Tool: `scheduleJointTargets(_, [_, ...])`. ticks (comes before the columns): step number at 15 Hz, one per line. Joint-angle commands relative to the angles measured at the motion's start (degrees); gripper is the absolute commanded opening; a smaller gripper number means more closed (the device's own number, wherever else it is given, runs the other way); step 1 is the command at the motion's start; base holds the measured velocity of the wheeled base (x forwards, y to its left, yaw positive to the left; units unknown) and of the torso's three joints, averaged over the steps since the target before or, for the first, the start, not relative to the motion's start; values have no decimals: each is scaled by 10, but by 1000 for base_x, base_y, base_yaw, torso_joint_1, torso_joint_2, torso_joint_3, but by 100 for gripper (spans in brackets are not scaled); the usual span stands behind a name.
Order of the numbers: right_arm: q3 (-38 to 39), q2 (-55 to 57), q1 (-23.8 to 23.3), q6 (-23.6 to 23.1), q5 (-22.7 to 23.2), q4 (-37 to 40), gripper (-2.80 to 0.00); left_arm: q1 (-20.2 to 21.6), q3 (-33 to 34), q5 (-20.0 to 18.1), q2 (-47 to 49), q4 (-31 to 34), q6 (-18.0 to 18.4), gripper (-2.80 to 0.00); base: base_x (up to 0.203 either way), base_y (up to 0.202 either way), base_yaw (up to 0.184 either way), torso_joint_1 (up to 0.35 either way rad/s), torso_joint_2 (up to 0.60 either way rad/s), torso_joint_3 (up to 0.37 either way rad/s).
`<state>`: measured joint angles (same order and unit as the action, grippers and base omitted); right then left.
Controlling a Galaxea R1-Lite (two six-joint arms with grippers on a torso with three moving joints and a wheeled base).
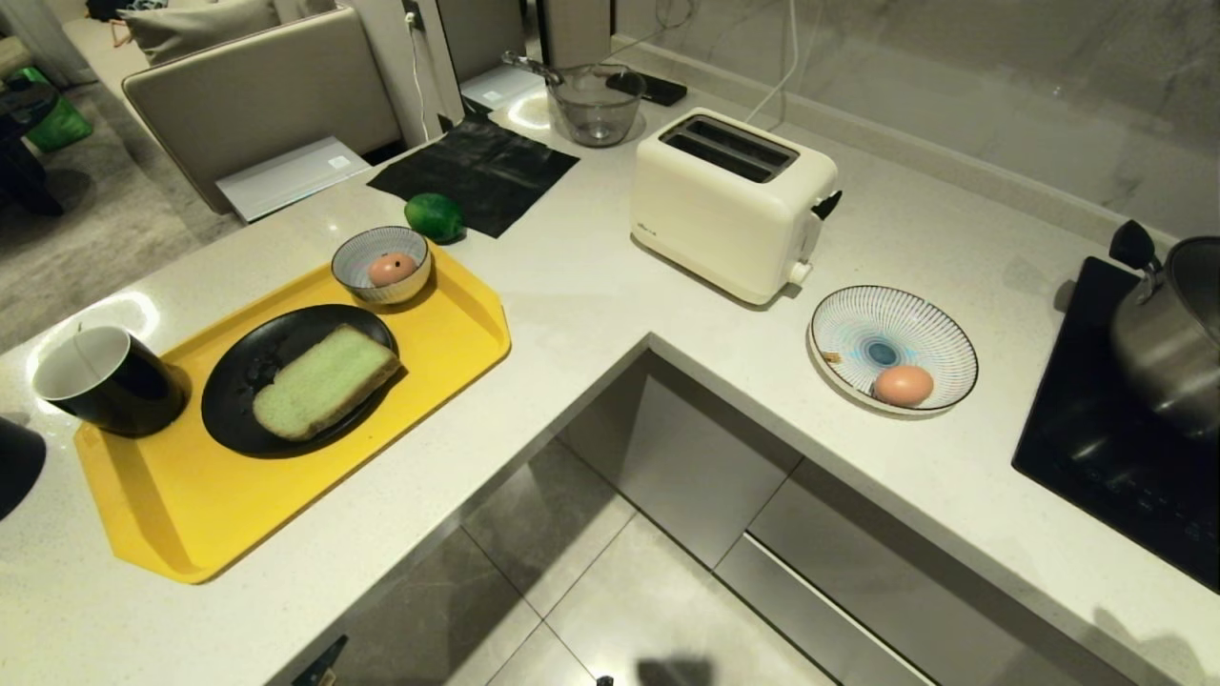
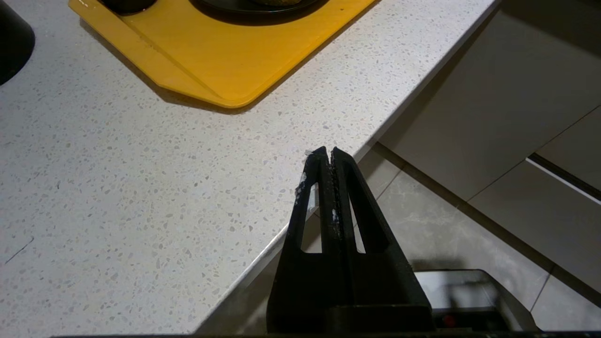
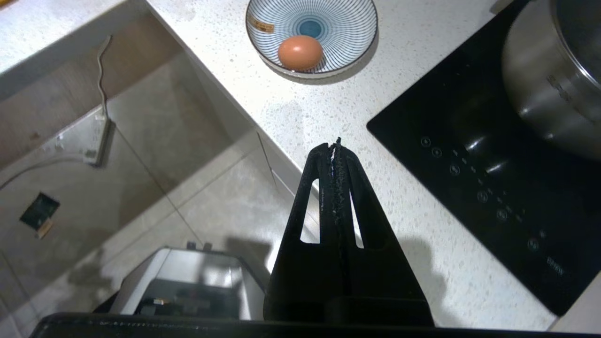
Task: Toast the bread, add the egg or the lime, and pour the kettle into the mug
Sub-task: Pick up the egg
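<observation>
The pale green bread (image 1: pixel 326 381) lies on a black plate (image 1: pixel 233 376) on the yellow tray (image 1: pixel 191 514). Beside it stands the black mug (image 1: pixel 105 379). A dark rounded edge at the far left may be the kettle (image 1: pixel 17 467). One egg (image 1: pixel 392 269) sits in a small striped bowl, another egg (image 1: pixel 903 385) on a striped plate (image 1: pixel 886 329). The lime (image 1: pixel 435 216) rests behind the tray, the cream toaster (image 1: pixel 729 200) further right. My left gripper (image 2: pixel 327 151) is shut and empty over the counter edge near the tray corner. My right gripper (image 3: pixel 335 145) is shut and empty, short of the egg plate (image 3: pixel 338 19).
A steel pot (image 1: pixel 1172 333) sits on a black cooktop (image 1: pixel 1096 448) at the right. A glass jug (image 1: pixel 596 105) and black mat (image 1: pixel 477 171) lie at the back. The L-shaped counter wraps a floor recess with cabinet fronts (image 1: pixel 686 467).
</observation>
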<state>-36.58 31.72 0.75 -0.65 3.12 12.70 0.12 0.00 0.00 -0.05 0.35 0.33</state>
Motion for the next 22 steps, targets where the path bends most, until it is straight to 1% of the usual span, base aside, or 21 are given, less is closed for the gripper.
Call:
scheduleJointTargets(1, [-96,205,7,-14,-1,10,-280,0,1,0,0,0,0,-280,0,0,0,0,0,0])
scheduleJointTargets(4, [-196,357,15,-59,7,39,-280,1,1,0,0,0,0,-280,0,0,0,0,0,0])
scheduleJointTargets(6, [-253,438,16,-107,31,49,-280,1,0,0,0,0,0,-280,0,0,0,0,0,0])
scheduleJointTargets(8, [-312,500,13,-149,47,52,-280,0,1,0,0,0,0,-280,0,0,0,0,0,0])
scheduleJointTargets(9, [-339,524,12,-160,52,52,-280,0,1,0,0,0,0,-280,0,0,0,0,0,0])
scheduleJointTargets(11, [-359,556,8,-183,71,49,-280,0,1,0,0,0,0,-280,0,0,0,0,0,0])
scheduleJointTargets(12, [-356,567,0,-203,76,34,-280,0,1,0,0,0,0,-280,0,0,0,0,0,0])
scheduleJointTargets(15, [-333,613,-26,-252,78,-90,-280,1,1,0,0,0,0,-280,0,0,0,0,0,0])
scheduleJointTargets(16, [-330,625,-38,-273,79,-115,-280,0,0,0,0,0,0,-280,0,0,0,0,0,0])
scheduleJointTargets(17, [-333,624,-40,-280,79,-113,0,0,1,0,0,0,0,-280,0,0,0,0,0,0])
scheduleJointTargets(18, [-336,623,-39,-282,84,-112,0,1,1,0,0,0,0,-280,0,0,0,0,0,0])
scheduleJointTargets(20, [-340,622,-40,-306,128,-108,0,1,1,0,0,0,0,-280,0,0,0,0,0,0])
scheduleJointTargets(21, [-342,621,-47,-341,145,-103,0,0,1,0,0,0,0,-280,0,0,0,0,0,0])
scheduleJointTargets(22, [-347,620,-60,-391,161,-98,0,0,1,0,0,0,0,-280,0,0,0,0,0,0])
